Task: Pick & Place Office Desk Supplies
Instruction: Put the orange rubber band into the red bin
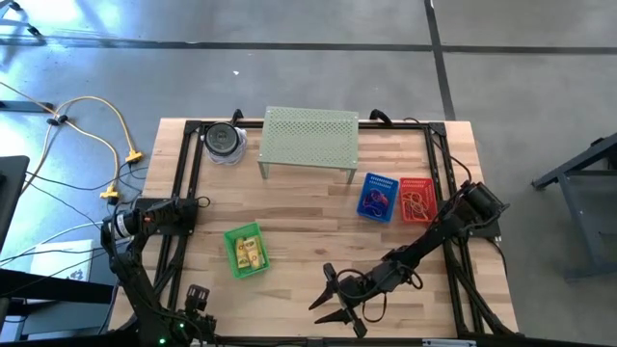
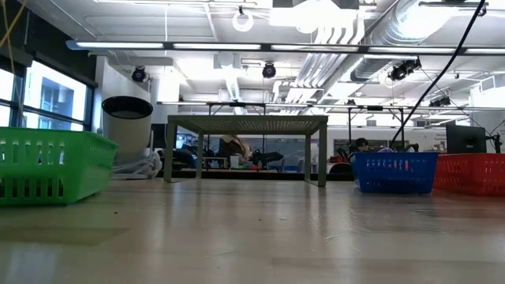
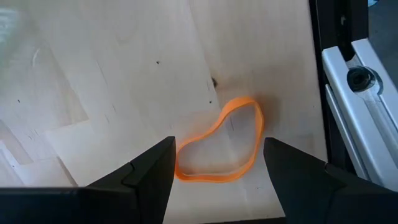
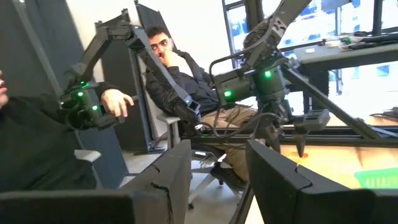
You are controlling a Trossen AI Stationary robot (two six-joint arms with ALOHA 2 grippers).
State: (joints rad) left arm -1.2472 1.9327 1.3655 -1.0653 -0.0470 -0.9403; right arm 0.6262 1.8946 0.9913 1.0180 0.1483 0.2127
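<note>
High view, table as a clock face: a pale-green perforated shelf [image 1: 310,140] stands at 12 o'clock. A blue basket [image 1: 379,197] and a red basket [image 1: 417,200] sit touching at 2 o'clock, each holding loops. A green basket [image 1: 246,251] at 8 o'clock holds yellow packets [image 1: 251,253], so supplies appear sorted by colour. The right gripper [image 1: 336,301] hovers near the front edge at 6 o'clock, fingers spread and empty. The left gripper [image 1: 196,301] hangs at the front left corner, 8 o'clock.

Low view: bare tabletop lies open between the green basket and the blue one; no gripper shows.

Left wrist view: the left gripper's fingers are released, straddling an orange loop [image 3: 219,140] lying flat on the wood, just beside the black table frame [image 3: 331,81], leaving little room on that side.

Right wrist view: the right gripper's fingers stand parted, holding nothing; a seated person [image 4: 180,81] is beyond the table.
</note>
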